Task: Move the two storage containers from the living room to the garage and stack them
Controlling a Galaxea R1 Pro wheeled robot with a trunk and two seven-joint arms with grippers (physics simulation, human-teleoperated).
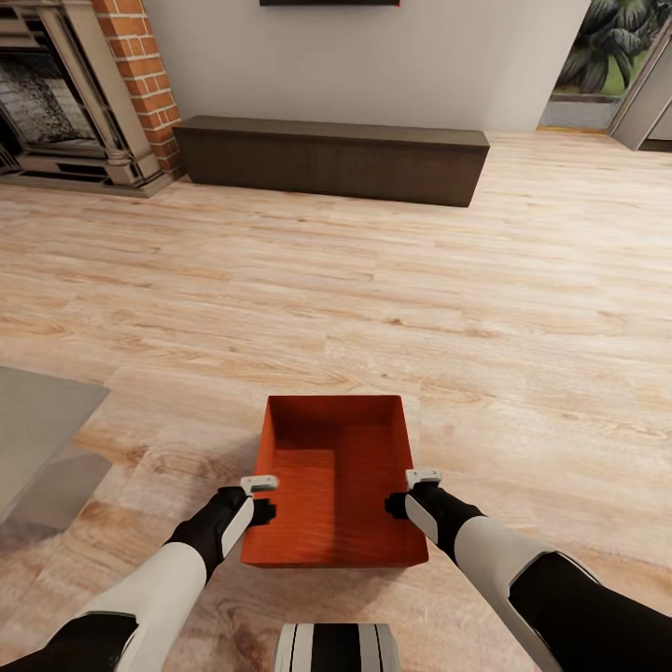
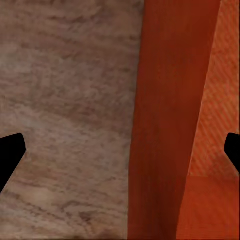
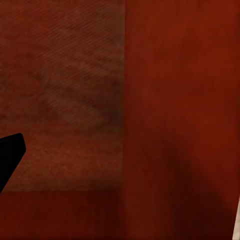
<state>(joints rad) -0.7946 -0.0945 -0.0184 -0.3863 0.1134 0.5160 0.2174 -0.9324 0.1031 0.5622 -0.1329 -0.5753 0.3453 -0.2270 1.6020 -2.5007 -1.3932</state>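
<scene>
Storage container point(image 1: 333, 490) sits on the living room's wood floor point(image 1: 467, 308), long axis pointing away from the robot. Left end effector point(image 1: 262, 499) and right end effector point(image 1: 408, 493) flank its long walls, equally near, each spread astride a wall, not yet pinching.

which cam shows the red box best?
Head view: the whole red box shows, open top, on the wood floor between both end effectors. The left wrist view gives just one side wall edge-on straddled by open fingers; the right wrist view gives a close blur of its red surface.
</scene>
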